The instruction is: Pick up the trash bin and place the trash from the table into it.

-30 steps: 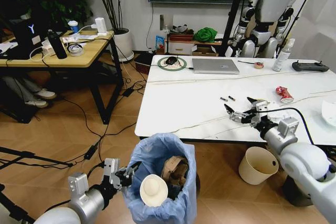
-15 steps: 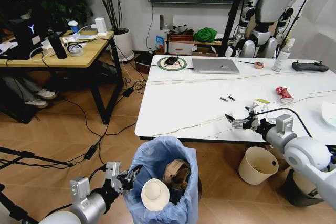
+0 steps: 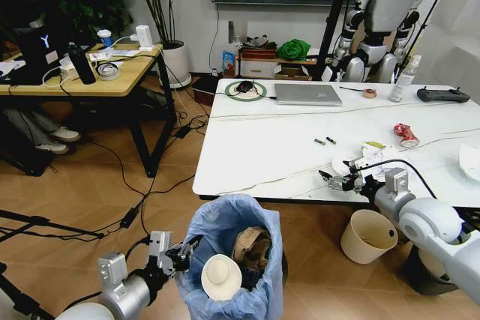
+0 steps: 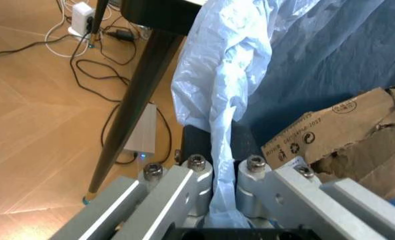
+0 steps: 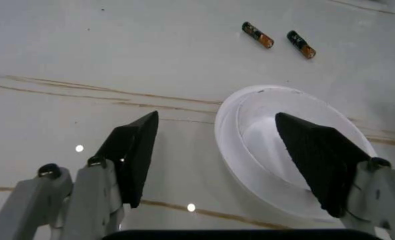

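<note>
At the table's near edge, the right gripper has dropped low over the past second, to a spot just over a white lid that lies flat there. Its jaws are spread wide, holding nothing. In the right wrist view the lid sits between the two black pads, closer to one than the other, with two small batteries lying beyond it. That shift suggests the lid is the next piece of trash to be taken, and the pads are already straddling it.

Below the table edge, on the robot's left, the bin stays held up off the floor. The left gripper is clamped on the blue bag at the rim, the plastic pinched between its fingers. Cardboard and a paper cup already lie inside. A crushed red can remains farther back on the table, well apart from the right gripper.
</note>
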You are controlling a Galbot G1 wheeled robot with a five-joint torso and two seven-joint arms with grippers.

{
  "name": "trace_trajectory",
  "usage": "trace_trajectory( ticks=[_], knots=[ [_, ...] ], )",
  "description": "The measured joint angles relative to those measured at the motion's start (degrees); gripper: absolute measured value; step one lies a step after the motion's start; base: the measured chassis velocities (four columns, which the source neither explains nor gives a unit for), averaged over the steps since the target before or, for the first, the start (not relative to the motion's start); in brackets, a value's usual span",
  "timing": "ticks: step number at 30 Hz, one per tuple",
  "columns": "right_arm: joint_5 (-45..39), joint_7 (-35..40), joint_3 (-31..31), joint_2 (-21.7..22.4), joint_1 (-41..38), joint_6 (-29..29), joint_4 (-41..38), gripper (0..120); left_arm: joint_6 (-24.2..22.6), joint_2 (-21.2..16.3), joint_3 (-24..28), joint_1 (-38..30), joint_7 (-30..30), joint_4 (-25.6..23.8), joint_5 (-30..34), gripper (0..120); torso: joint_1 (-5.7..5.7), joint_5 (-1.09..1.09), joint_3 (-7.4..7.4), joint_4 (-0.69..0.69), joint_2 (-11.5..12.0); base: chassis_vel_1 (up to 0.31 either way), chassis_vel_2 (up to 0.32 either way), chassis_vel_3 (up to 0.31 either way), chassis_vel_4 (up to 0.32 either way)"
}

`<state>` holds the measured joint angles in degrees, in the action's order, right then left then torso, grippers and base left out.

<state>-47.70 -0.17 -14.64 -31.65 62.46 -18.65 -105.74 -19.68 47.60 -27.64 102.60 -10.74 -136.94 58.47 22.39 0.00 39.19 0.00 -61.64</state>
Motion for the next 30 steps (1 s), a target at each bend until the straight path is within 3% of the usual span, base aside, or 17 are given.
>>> trace_trajectory(
  ticks=[19, 30],
  knots=[
    [-0.09, 0.02, -0.23, 0.56, 0.26, -0.25, 0.35, 1, 0.05, 0.16, -0.44, 0.31, 0.0, -0.37, -0.15, 0, 0.0, -0.01, 0.0, 0.0, 0.0, 0.0, 0.0, 0.0, 0.0],
    [0.06, 0.2, -1.47, -0.12, 0.28, 2.01, -0.09, 0, 0.06, 0.13, 0.93, -1.43, -0.44, -0.66, -0.01, 0, 0.0, 0.01, 0.0, 0.0, 0.0, 0.0, 0.0, 0.0, 0.0]
  ],
)
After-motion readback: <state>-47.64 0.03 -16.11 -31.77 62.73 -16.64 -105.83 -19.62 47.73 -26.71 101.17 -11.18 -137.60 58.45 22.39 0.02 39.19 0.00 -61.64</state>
